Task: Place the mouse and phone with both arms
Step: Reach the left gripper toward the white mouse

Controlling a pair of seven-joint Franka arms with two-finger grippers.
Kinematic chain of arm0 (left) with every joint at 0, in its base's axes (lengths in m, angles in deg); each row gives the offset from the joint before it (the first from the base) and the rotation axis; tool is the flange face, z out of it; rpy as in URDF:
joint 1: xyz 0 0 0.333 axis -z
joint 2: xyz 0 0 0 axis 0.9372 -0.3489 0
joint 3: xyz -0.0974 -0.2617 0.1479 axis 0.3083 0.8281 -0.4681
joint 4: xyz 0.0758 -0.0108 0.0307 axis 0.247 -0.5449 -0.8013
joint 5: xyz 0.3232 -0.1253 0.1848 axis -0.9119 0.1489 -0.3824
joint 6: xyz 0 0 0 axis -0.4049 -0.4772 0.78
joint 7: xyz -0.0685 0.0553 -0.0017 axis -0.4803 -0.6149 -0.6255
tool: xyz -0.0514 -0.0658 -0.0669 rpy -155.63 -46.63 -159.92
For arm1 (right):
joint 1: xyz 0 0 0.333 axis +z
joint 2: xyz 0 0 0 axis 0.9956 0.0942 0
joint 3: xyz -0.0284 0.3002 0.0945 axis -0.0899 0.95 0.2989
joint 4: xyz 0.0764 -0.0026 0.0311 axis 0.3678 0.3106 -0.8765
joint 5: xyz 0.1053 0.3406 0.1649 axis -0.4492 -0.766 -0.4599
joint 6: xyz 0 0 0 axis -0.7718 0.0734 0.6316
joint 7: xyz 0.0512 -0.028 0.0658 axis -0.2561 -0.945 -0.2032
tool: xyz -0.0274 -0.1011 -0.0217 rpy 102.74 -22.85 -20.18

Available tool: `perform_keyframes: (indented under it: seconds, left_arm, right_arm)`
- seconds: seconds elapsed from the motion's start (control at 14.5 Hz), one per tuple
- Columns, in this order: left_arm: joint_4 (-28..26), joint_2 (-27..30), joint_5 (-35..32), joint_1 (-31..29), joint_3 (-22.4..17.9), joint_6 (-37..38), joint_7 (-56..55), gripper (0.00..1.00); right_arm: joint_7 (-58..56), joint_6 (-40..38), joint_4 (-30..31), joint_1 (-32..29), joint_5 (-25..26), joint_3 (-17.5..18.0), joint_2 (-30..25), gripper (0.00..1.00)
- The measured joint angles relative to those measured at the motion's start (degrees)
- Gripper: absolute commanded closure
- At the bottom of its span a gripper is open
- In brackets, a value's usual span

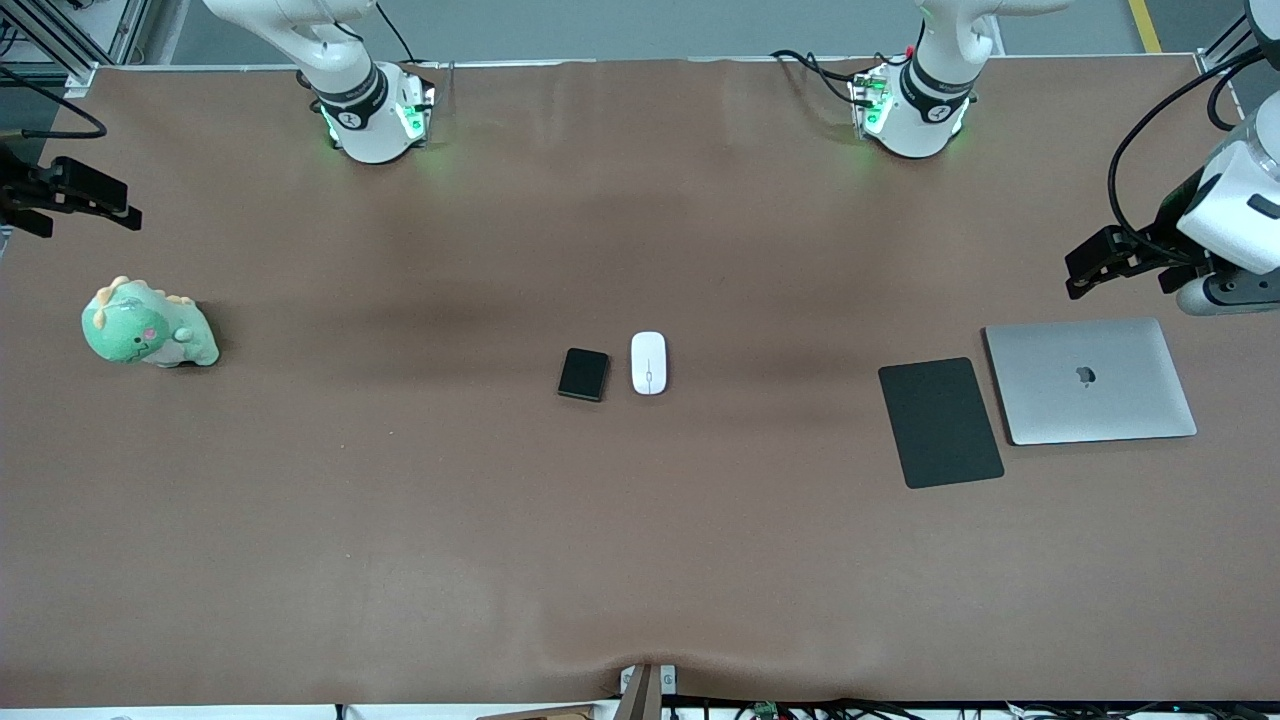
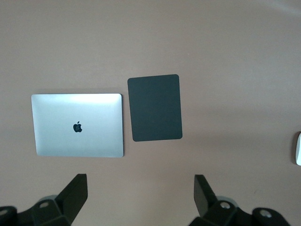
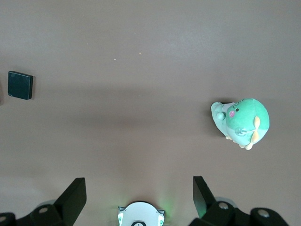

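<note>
The white oval mouse (image 1: 649,363) and the small black phone (image 1: 584,374) lie side by side at the middle of the brown table, the phone toward the right arm's end. The phone (image 3: 20,85) also shows in the right wrist view, and a sliver of the mouse (image 2: 298,148) shows at the edge of the left wrist view. My left gripper (image 1: 1088,265) (image 2: 141,188) hangs open and empty over the table's left-arm end, beside the laptop. Over the other end hangs my right gripper (image 1: 118,205) (image 3: 139,188), also open and empty, close to the plush toy.
A thin black mat (image 1: 940,422) (image 2: 155,107) and a closed silver laptop (image 1: 1090,380) (image 2: 77,125) lie side by side toward the left arm's end. A green plush dinosaur (image 1: 148,325) (image 3: 242,121) sits toward the right arm's end. Another arm's base (image 3: 140,214) shows between the right gripper's fingers.
</note>
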State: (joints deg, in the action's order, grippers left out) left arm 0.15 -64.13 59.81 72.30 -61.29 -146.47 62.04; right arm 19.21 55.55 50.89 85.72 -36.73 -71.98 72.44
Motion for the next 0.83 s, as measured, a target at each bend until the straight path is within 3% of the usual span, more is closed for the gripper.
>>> perform_keyframes:
  seconds: [0.83]
  left_arm:
    - [2.36, -5.84, 0.00, 0.60, 1.87, -0.34, 0.00, 0.00]
  right_arm:
    - [0.00, -0.04, 0.01, -0.17, 0.00, -0.63, 0.00, 0.00]
